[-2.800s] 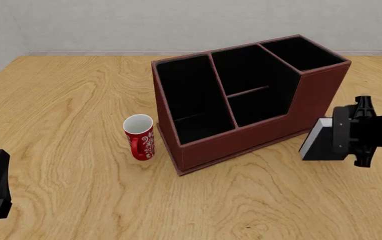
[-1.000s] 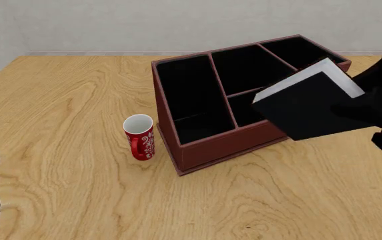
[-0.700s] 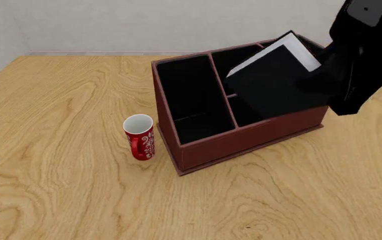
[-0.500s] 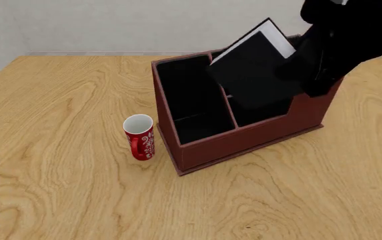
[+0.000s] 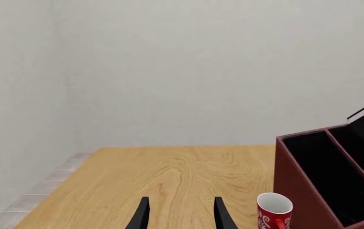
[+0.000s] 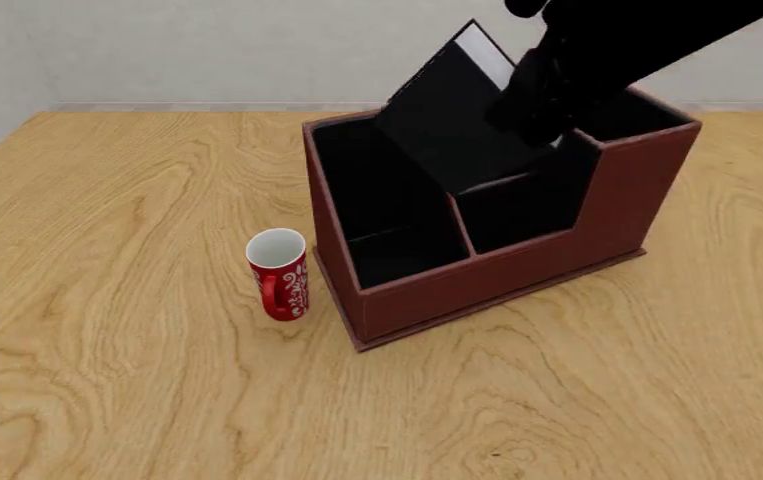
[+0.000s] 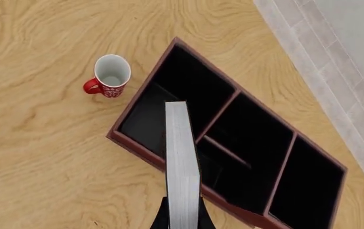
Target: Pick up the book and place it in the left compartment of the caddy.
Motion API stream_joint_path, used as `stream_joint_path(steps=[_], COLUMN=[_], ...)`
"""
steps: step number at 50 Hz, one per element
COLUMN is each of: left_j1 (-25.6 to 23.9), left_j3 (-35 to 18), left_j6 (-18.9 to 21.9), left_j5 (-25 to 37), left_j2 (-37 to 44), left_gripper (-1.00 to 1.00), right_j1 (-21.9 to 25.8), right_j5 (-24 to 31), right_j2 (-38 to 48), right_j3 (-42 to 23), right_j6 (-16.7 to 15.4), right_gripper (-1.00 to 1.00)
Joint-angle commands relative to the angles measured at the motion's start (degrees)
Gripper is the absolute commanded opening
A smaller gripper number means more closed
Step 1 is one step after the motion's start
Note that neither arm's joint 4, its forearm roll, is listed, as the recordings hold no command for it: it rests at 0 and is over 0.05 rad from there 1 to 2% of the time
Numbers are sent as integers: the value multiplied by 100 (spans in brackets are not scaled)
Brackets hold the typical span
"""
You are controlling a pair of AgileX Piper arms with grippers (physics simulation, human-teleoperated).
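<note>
1. Since the earlier frames the right hand has carried the book up off the bench and leftward; it now hangs tilted in the air above the caddy, over the divider between the left compartment and the middle slots.
2. From the right wrist view, the right hand is clamped on the book's upper end, with the white page edges facing the camera and the far end of the book reaching over the left compartment.
3. The left hand sits low near the bench edge, fingers apart and holding nothing, well away from the caddy.
4. To do this step well, I judge the book needs a little more travel toward the mug side, so its whole thickness clears the divider.
5. Its spine should line up with the slot's long run before lowering; the present tilt could catch a wall.
6. Lower slowly and release only once the book rests inside.
</note>
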Motion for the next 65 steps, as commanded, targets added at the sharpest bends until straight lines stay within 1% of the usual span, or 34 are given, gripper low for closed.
stream_joint_path(steps=[1,6,14,24,29,32,36,45,56,62,65], left_j1=[41,99,153,153,143,137,151,184,216,200,204], left_j3=[47,118,80,57,65,30,47,143,113,-2,53], left_j6=[1,-23,-1,24,55,-45,17,61,64,66,72], left_j5=[-51,-113,-52,-28,-34,-52,-63,-165,-162,-68,-124], left_j2=[-1,-1,-1,-1,-1,-1,-1,-1,-1,-1,-1], left_gripper=[100,100,100,100,100,100,100,100,100,100,100], right_j1=[-4,-6,-25,-182,-95,-52,-35,72,156,214,240], right_j5=[0,0,0,0,0,0,0,0,0,-1,-2], right_j2=[380,529,706,780,850,958,1049,1377,1458,1511,1583], right_j3=[-357,-427,-520,-537,-593,-679,-765,-985,-998,-990,-1033], right_j6=[158,162,182,90,153,180,181,331,463,518,547], right_gripper=[-100,-100,-100,-100,-100,-100,-100,-100,-100,-100,-100])
